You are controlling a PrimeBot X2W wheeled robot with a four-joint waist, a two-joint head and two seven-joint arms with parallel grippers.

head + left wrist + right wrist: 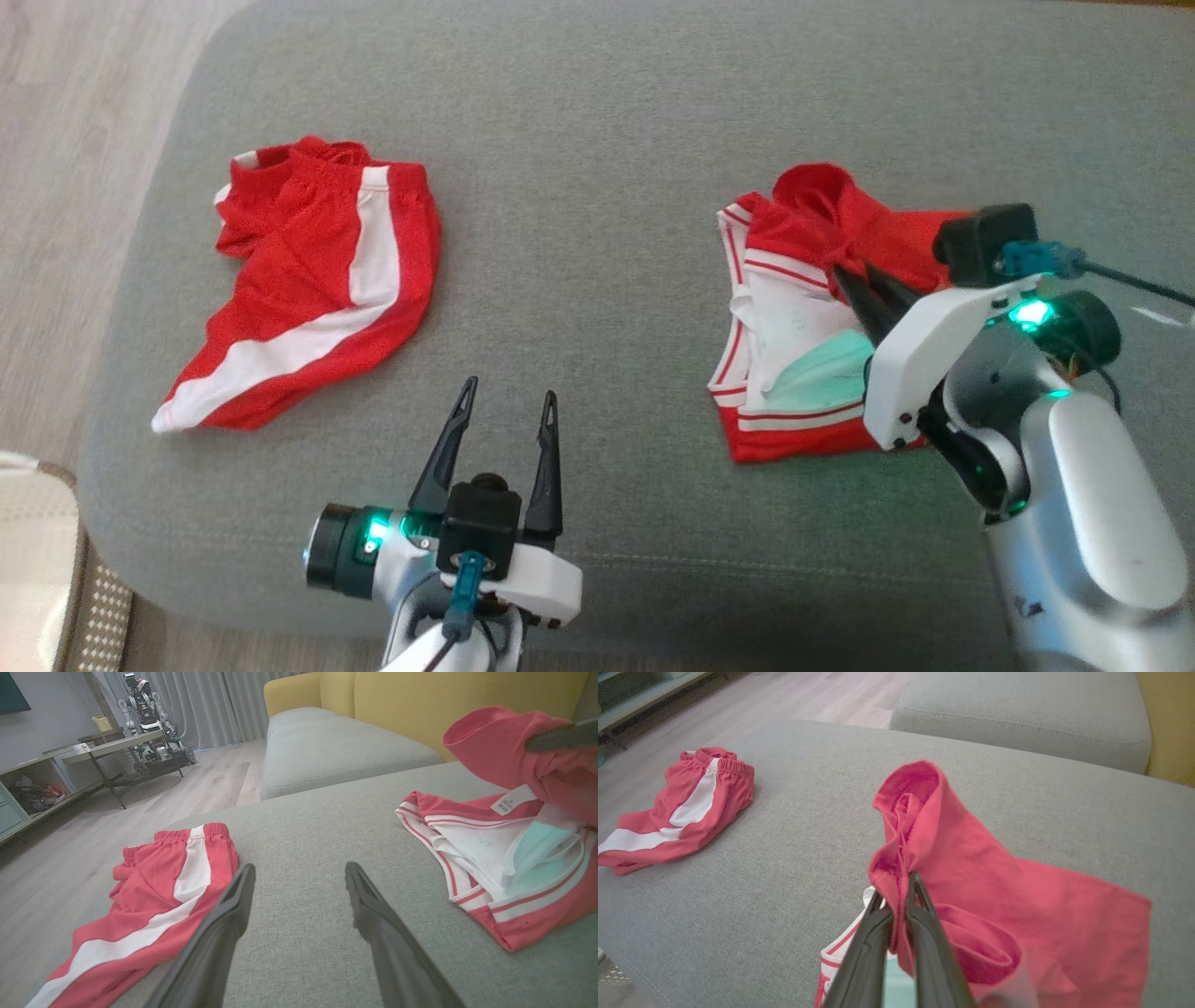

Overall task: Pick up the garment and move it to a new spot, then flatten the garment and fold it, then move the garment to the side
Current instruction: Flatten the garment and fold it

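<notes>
The garment [794, 308] is a red top with white striped trim and a pale green inner patch, lying crumpled on the right of the grey cushion [597, 187]. My right gripper [854, 275] is shut on a raised red fold of it; the right wrist view shows the garment [971, 868] pinched between that gripper's [899, 884] fingertips and lifted into a peak. In the left wrist view the garment [490, 835] lies at the right with its label showing. My left gripper [510, 392] stands open above bare cushion near the front edge, between its fingers [300, 870] nothing.
Red shorts with a white stripe [317, 280] lie on the cushion's left, also seen as shorts [154, 891] and shorts [686, 807]. Wooden floor [56, 187] lies beyond the left edge. A second grey cushion [327, 742] and a yellow backrest [420, 700] stand behind.
</notes>
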